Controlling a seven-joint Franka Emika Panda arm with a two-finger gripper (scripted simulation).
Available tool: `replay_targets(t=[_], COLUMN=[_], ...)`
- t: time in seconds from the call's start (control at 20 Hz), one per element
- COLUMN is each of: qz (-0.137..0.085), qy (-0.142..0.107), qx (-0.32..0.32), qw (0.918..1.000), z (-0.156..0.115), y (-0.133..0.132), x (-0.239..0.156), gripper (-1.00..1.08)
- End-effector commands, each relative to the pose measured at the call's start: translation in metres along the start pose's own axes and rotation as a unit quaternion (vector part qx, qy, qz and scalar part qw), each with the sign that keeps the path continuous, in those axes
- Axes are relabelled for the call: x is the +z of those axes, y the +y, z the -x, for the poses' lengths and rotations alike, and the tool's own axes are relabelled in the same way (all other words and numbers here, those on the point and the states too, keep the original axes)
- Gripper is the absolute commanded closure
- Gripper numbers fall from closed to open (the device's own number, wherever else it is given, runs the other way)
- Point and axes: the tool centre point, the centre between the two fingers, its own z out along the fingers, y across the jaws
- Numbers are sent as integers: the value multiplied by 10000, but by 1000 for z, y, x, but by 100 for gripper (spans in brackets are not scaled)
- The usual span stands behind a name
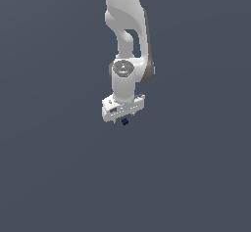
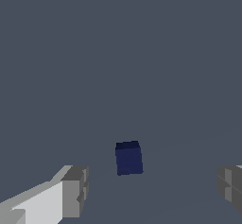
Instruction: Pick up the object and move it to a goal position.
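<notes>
The object, a tiny dark navy-blue cube [image 1: 125,121], lies on the grey floor just below the white gripper [image 1: 123,114] in the exterior view. In the wrist view the cube [image 2: 128,158] sits between the two grey fingertips, one pad [image 2: 75,191] on one side and the other pad [image 2: 230,186] far on the other side. The jaws stand wide apart and touch nothing. The cube lies a little beyond the line between the fingertips and nearer to the first pad. The gripper is open and empty, directly above the cube.
A plain dark grey surface [image 1: 59,167] fills both views. The white arm [image 1: 125,25] comes down from the top of the exterior view. Nothing else shows.
</notes>
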Motion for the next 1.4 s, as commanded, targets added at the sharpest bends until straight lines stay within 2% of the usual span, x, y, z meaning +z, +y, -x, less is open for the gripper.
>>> replay_targets(t=[0.0, 0.3, 0.7, 1.35], qz=[-14, -36, -38, -38], qy=[-8, -20, -23, -22], qx=[-222, -505, -518, -542], qw=[9998, 9987, 9986, 9985], z=[5, 11, 12, 13], y=[-4, -10, -11, -12], x=[6, 14, 20, 65], gripper=[-92, -92, -92, -92])
